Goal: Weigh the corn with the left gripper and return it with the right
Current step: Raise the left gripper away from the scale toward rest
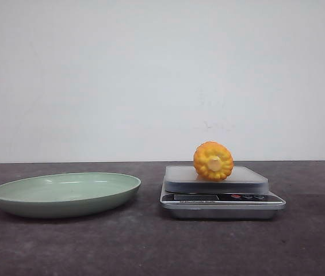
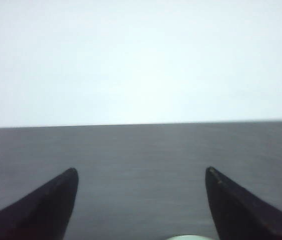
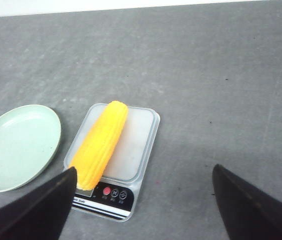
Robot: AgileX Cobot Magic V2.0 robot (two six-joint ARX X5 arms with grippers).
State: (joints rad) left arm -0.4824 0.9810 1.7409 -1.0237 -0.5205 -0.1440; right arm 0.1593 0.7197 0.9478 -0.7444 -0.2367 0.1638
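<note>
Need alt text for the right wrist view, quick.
A yellow corn lies lengthwise on a silver kitchen scale on a dark grey table. An empty pale green plate sits beside the scale. The open right gripper hovers above, holding nothing.

1. Your corn [image 1: 213, 161] is a bright orange-yellow with ribbed kernel rows running lengthwise, and the cut end facing you is a paler, creamy yellow.
2. The scale [image 1: 222, 198] has a frosted pale grey top and a silvery body, with a black control strip that carries a red button and two dark ones.
3. The plate [image 1: 64, 195] is a soft mint green, plain, no pattern.
4. Your desk [image 1: 150, 247] is dark grey with a faint speckle.
5. The wall [image 1: 162, 75] behind is plain white.
6. The left tool [image 2: 141, 205] and right tool [image 3: 143, 205] both have black fingers.
</note>
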